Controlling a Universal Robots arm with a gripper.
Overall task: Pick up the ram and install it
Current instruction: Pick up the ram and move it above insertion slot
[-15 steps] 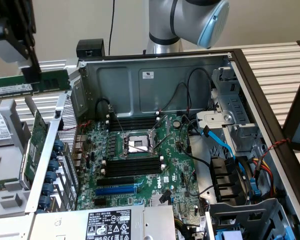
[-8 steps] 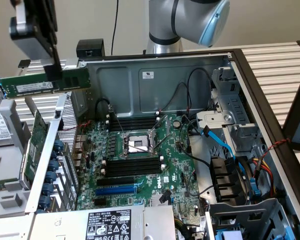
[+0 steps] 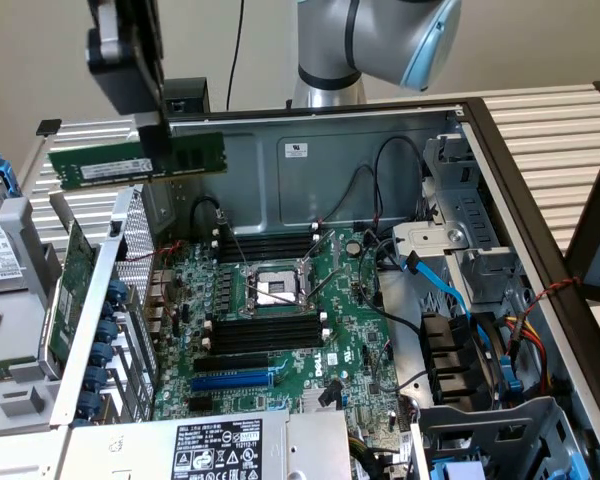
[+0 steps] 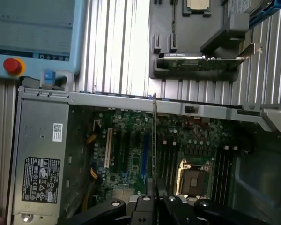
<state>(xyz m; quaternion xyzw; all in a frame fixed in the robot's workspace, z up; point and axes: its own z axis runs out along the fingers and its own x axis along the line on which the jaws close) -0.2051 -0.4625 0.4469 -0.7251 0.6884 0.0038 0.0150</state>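
Observation:
The ram [image 3: 100, 165] is a long green stick with a white label, held level in the air above the open computer case, over its wall at the exterior view's left. My gripper [image 3: 158, 148] is shut on it near its right-hand half. In the wrist view the ram [image 4: 154, 140] shows edge-on as a thin line running out from my gripper [image 4: 155, 199], over the motherboard. Black memory slots [image 3: 265, 330] lie beside the processor socket [image 3: 275, 290], well below and to the right of the stick.
The motherboard [image 3: 310, 340] lies flat in the case with cables and blue drive connectors [image 3: 450, 300] at the exterior view's right. A power supply [image 3: 220, 445] sits at the front. A green expansion card [image 3: 75, 290] stands in the grey tray beside the case at the left.

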